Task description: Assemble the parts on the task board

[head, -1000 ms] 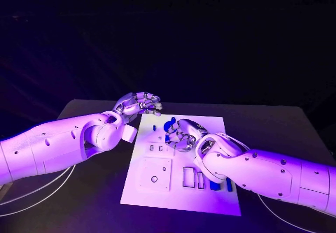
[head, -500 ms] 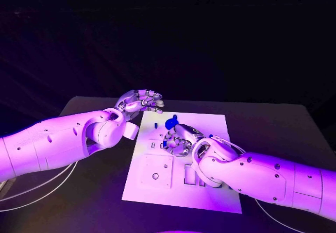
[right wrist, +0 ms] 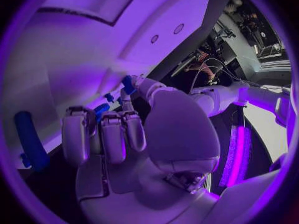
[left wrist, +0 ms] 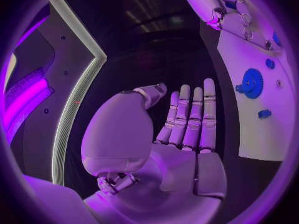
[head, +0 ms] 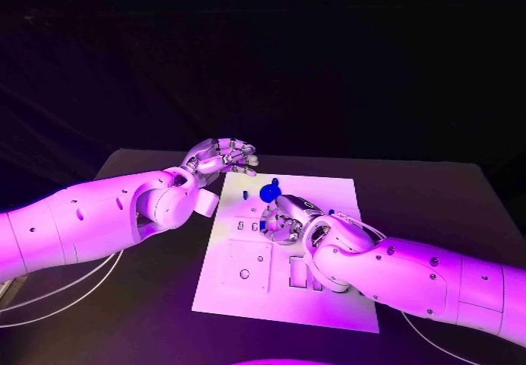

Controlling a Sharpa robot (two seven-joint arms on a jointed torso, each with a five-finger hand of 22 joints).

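We judge the job partly done: on the board (head: 329, 304) at centre frame a blue gear (head: 268, 193) sits seated, our right hand (head: 287, 220) pinches a small blue part (right wrist: 101, 109) above it, left hand (head: 223, 160) open, empty

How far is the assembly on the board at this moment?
Done: a blue round part sits at the far end of the task board.
In hand: the right hand is over the board's middle, fingers curled at a small blue part.
Left: the left hand holds nothing.
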